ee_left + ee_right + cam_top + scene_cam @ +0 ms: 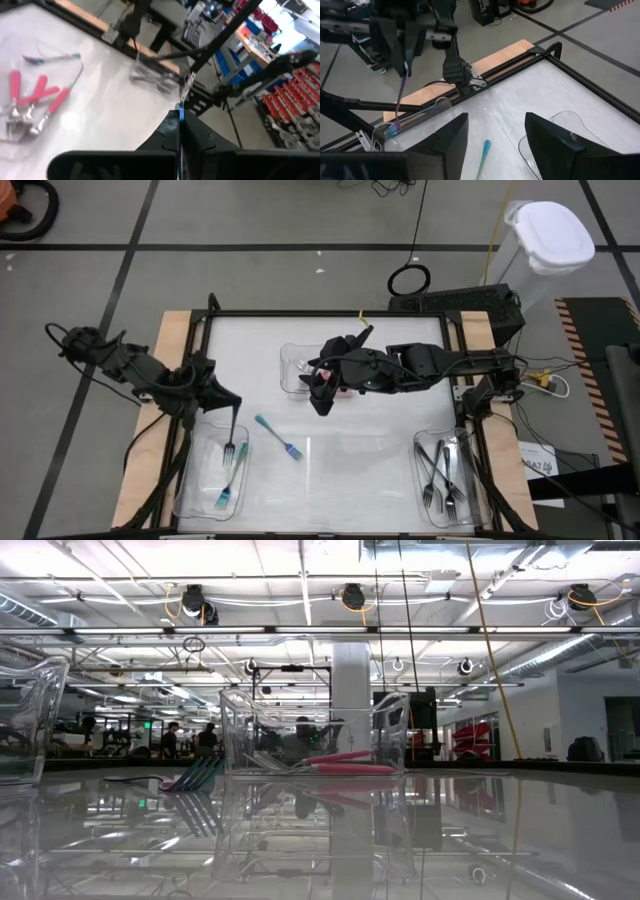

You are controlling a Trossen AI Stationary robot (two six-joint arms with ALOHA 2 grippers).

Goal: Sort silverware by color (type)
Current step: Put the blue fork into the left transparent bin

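Observation:
My left gripper [236, 408] is at the table's left, shut on a teal-handled fork [230, 442] that hangs over the near-left clear tray [195, 490]. One teal-handled utensil [224, 498] lies in that tray. Another teal-handled fork [278, 437] lies flat on the table between the trays. My right gripper [322, 398] hovers open beside the far centre tray [292, 360], which holds pink-handled utensils [35, 97]. Nothing is between its fingers [451, 137]. Dark metal forks [445, 475] lie in the near-right tray. My left gripper pinches the fork's teal handle [180, 114] between its two fingers near the handle's free end. The fork hangs below the fingers [402, 82] with its tines [228, 450] down over the near-left tray. Whether the tines touch the tray, I cannot tell.
The black frame [330, 314] and wooden side boards [172, 340] border the white table. Bare table lies between the near trays around [350, 470]. A white-lidded bin [548, 235] stands off the table at the far right.

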